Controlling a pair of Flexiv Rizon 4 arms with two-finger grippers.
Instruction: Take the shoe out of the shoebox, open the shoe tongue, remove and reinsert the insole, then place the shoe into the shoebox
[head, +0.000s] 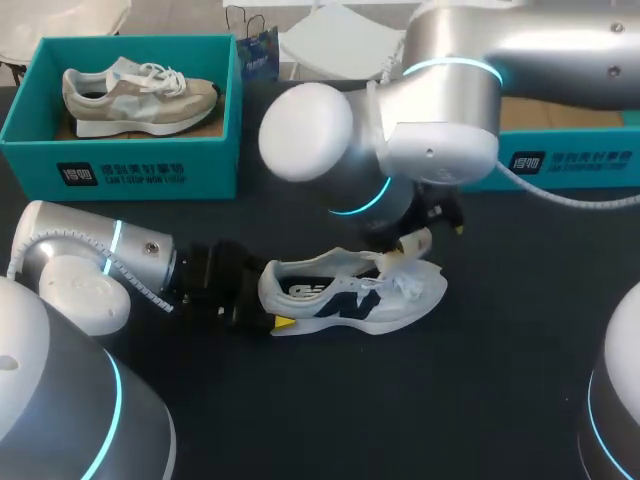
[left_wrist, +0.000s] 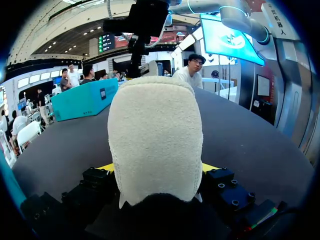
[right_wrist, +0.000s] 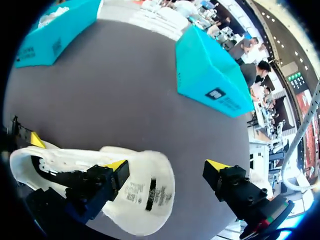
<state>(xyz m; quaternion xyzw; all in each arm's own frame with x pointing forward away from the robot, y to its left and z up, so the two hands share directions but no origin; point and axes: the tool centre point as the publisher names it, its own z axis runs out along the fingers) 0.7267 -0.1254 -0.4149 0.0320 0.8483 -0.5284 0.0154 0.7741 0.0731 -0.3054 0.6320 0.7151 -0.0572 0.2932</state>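
While left gripper (left_wrist: 157, 169) clamps shoe (head: 350, 295) | right gripper (right_wrist: 167, 166) spread | shoebox (head: 200, 165) bears print

Left hand (left_wrist: 159, 167) clamped, right hand (right_wrist: 167, 165) spread

This has the look of an exhibition hall with a robot demo stand. A dark-covered table (head: 500, 390) carries a teal shoebox (head: 130, 165) at its far left corner, a beige shoe (head: 140, 95) laid in it, and a second shoebox (head: 570, 160) at the far right. Overhead runs a high ceiling (left_wrist: 65, 30) with rows of lights.
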